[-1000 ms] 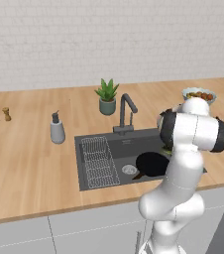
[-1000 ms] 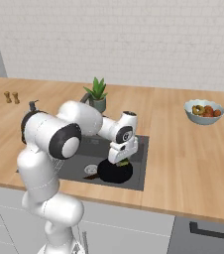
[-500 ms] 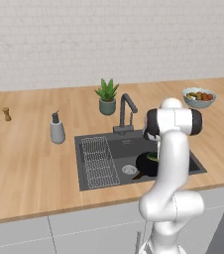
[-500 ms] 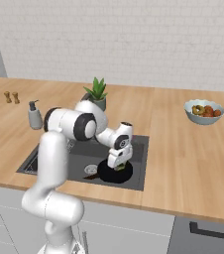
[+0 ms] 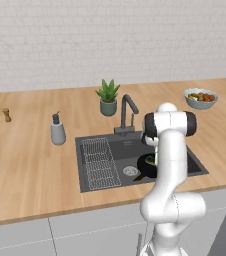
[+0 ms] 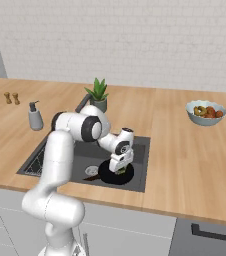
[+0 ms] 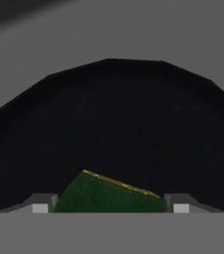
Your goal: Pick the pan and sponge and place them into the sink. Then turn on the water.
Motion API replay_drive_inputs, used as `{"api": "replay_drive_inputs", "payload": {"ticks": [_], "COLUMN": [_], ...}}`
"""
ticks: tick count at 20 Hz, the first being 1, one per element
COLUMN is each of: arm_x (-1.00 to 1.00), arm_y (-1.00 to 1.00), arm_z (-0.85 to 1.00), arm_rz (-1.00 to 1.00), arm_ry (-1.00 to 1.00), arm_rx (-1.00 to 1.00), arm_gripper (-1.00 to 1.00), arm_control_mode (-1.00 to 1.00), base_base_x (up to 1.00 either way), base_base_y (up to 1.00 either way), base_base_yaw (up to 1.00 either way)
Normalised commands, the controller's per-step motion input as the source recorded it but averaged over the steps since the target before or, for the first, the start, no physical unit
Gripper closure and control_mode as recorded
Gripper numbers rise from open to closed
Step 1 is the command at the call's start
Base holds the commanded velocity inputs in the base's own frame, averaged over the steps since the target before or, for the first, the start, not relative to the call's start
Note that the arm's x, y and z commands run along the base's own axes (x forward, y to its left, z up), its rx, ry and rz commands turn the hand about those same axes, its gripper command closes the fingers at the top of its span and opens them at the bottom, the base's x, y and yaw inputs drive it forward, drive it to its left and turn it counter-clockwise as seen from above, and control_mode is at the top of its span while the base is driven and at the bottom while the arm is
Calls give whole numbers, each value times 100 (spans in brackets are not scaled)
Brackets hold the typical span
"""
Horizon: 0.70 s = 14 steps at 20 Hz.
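Currently the pincer [image 6: 120, 171] sits low in the sink [image 6: 140, 167], right over the pan [image 6: 107, 175], jaws spread wide. Hand view: the sponge [image 7: 109, 194] lies on the pan [image 7: 114, 129] between the two fingertips [image 7: 40, 204], green face up with a thin yellow edge; whether the tips touch it can't be told. Pan rests on the basin floor at the sink's right end, near the round drain [image 5: 130, 171]; wire rack [image 5: 99, 161] takes the left part. Faucet [image 5: 127, 112] stands behind the basin, no water seen. On the tabletop [image 5: 30, 165]: soap dispenser [image 5: 58, 130], potted plant [image 5: 108, 97], fruit bowl [image 5: 200, 98], two small shakers [image 5: 0, 115]. No readable writing or brand marks anywhere.
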Motion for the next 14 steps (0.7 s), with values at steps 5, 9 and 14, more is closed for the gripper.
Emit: {"api": "replay_drive_inputs", "payload": {"ticks": [5,9,14], "arm_x": [-12,-31,-45], "arm_y": [11,5,0], "arm_z": [27,83,84], "arm_rz": [0,0,0], "arm_ry": [-6,-15,-20], "arm_rx": [0,0,1], "arm_gripper": [-100,-100,-100], "arm_control_mode": [-100,-100,-100], "base_base_x": [0,0,0], "base_base_y": [0,0,0], "base_base_yaw": [0,0,0]}}
